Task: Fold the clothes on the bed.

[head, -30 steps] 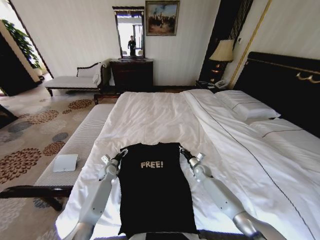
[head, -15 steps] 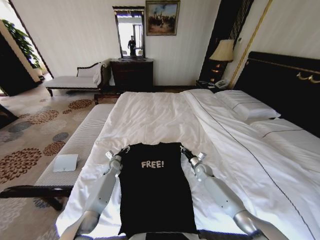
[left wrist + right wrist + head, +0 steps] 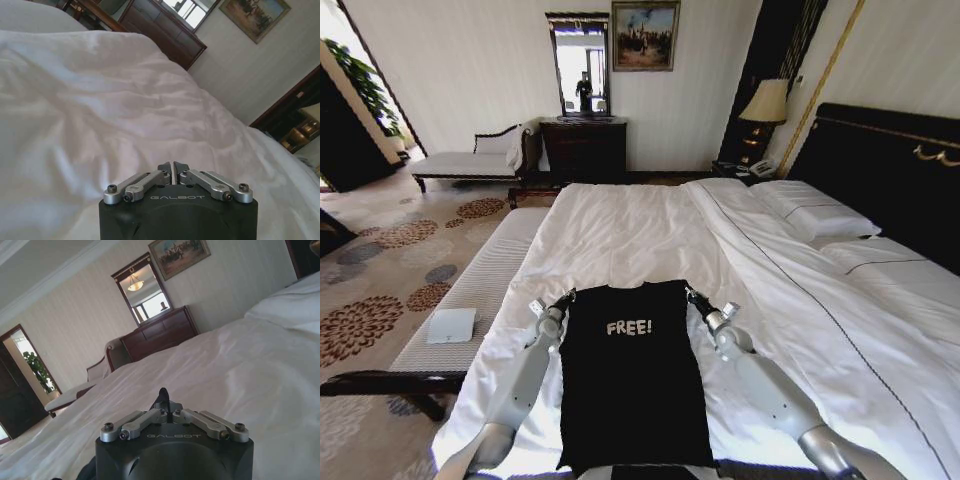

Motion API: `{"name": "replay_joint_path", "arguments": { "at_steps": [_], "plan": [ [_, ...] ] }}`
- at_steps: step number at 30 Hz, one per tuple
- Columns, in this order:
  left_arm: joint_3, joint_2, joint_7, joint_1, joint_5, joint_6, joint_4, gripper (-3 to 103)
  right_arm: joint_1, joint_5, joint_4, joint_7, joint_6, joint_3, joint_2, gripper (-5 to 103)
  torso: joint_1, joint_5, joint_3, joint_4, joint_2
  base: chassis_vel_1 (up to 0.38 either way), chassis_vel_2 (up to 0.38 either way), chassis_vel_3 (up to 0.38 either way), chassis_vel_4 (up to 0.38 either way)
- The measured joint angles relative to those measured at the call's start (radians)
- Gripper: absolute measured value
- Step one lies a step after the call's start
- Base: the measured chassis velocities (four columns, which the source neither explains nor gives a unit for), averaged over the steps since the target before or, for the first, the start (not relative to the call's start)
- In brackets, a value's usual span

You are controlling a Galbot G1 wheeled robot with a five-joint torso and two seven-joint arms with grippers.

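At the shirt's far corners | left tool (image 3: 566, 297) clenched on the black T-shirt's (image 3: 632, 385) left corner | right tool (image 3: 692, 295) clenched on its right corner | T-shirt laid flat, "FREE!" lettering up, on the near end of the bed (image 3: 640, 235) between both arms

T-shirt (image 3: 633, 385) on bed (image 3: 650, 230) | bench (image 3: 470, 300) left of bed
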Motion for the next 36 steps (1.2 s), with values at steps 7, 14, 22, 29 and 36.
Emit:
{"name": "replay_joint_path", "arguments": {
  "at_steps": [7,14,22,29,36],
  "plan": [
    [0.008,0.043,-0.005,-0.002,-0.057,0.004,-0.105,0,0.002,0.043,0.106,0.044,-0.004,0.027,-0.052,0,0.000,0.0001,0.000,0.0000,0.000,0.000,0.000,0.000,0.000],
    [-0.003,0.041,-0.001,0.080,-0.005,0.006,-0.083,0,-0.028,0.012,0.084,0.052,-0.003,0.023,-0.044,0,0.000,0.0002,0.000,0.0000,0.000,0.000,0.000,0.000,0.000],
    [-0.009,-0.002,0.040,0.151,0.040,-0.011,-0.059,10,-0.044,-0.010,0.059,0.056,-0.003,0.019,-0.025,0,0.000,0.0000,0.000,0.0001,0.000,0.000,0.000,0.000,0.000],
    [-0.002,-0.047,0.053,0.132,0.040,-0.027,-0.037,36,-0.049,-0.015,0.056,0.063,-0.003,0.021,-0.025,0,0.000,0.0001,0.000,0.0000,0.000,0.000,0.000,0.000,0.000],
    [0.002,-0.087,0.060,0.078,0.064,-0.038,0.047,64,-0.045,-0.016,0.047,0.065,-0.003,0.018,-0.025,0,0.000,0.0002,0.000,0.0001,0.000,0.000,0.000,0.000,0.000]
  ]
}}
